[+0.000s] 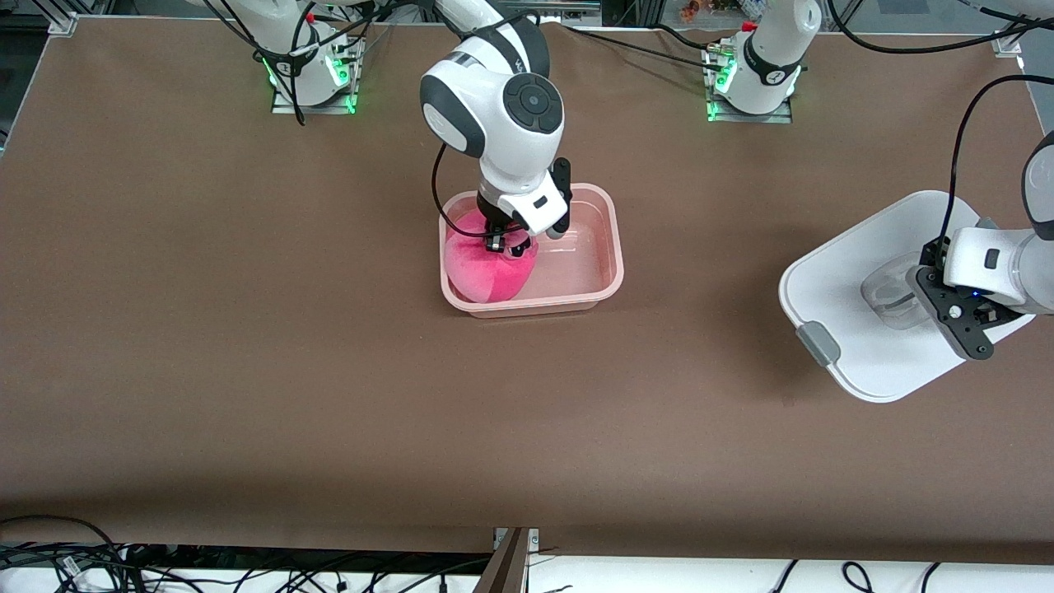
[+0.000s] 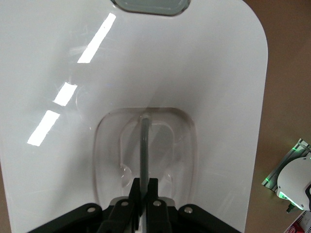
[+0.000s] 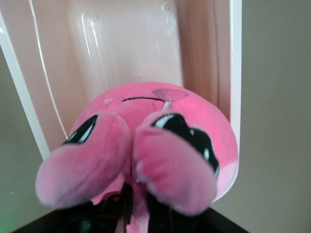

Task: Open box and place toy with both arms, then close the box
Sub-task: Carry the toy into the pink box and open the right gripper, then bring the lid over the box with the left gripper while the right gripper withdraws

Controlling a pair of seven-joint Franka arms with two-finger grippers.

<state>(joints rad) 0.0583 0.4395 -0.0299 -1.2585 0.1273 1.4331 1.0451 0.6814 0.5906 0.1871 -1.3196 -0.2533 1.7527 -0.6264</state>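
My right gripper (image 1: 504,240) pinches the toy (image 1: 487,268), which sits in the box (image 1: 610,272) at its end toward the right arm. My left gripper (image 1: 926,290) grips the lid (image 1: 832,280) (by its clear handle (image 2: 144,145)), well apart from the box, toward the left arm's end.

I saw the table (image 1: 247,371), covered in plain brown, filling almost the whole front frame. The box (image 1: 613,247) stood directly on it, a little above the frame's center, open at the top. At the upper edge of the frame two arm bases (image 1: 313,82) sat bolted on the table, one at upper left, one at upper right of center, both showing green lights. Loose black cables (image 1: 634,45) trailed across the top edge.
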